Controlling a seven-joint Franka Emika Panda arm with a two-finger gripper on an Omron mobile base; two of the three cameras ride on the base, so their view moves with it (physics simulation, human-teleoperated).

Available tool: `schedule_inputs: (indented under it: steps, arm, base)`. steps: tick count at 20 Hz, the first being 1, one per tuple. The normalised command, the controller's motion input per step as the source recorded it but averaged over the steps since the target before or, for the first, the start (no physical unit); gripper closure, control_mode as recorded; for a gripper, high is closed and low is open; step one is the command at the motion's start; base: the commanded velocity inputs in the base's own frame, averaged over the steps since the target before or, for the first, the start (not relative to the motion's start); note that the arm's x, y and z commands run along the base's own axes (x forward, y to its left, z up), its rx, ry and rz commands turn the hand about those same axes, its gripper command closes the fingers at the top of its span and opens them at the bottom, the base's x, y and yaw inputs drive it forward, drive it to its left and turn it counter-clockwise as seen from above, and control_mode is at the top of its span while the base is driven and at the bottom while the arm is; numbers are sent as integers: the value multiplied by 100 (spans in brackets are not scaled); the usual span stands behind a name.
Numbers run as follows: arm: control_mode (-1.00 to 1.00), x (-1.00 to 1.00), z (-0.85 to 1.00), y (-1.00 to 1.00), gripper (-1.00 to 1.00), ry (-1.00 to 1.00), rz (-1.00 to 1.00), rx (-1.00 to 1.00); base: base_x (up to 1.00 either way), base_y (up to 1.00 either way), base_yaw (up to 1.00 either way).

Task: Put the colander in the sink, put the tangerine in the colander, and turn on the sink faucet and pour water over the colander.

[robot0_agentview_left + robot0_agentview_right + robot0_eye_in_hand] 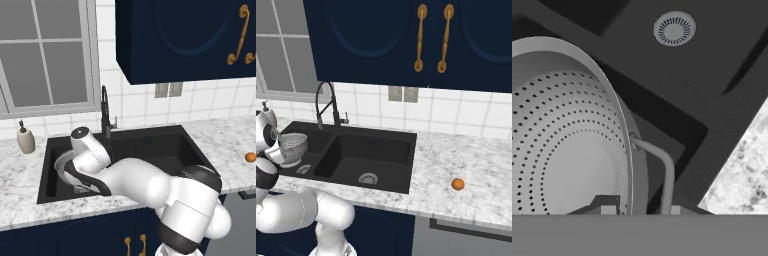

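From the left base view the arm bends low over the front edge of the black sink (150,145), its wrist down in the left basin, where a sliver of the colander (61,167) rim shows behind it. The right basin lies open, and the sink faucet (105,112) stands at the back rim, between the 2 basins. The tangerine (250,157) sits far off on the marble desk (230,140) to the right, near the picture's edge.

From the right base view the colander (292,146) hangs tilted over the left basin, its perforated bowl facing out, close to the front wall. The right basin's floor, with its silver drain (368,178), is bare. The tangerine (457,184) rests well apart from the sink, with open desk around it.

In the hand view the end effector (638,210) is pressed together on the colander (567,150) rim (1 fingertip inside the wall, 1 outside, by the wire handle). Beyond it lie the divider and the desk's edge.
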Motion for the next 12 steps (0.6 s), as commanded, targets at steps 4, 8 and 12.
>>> schedule_inputs:
  steps: [4,8,12]
  arm:
    - [-100,0,-35,0,100,0,0,-1]
    - [-100,5,-40,0,100,0,0,-3]
    - [-100,0,-28,-1,100,0,0,-1]
  base:
    - [0,0,0]
    - [0,0,0]
    - [0,0,0]
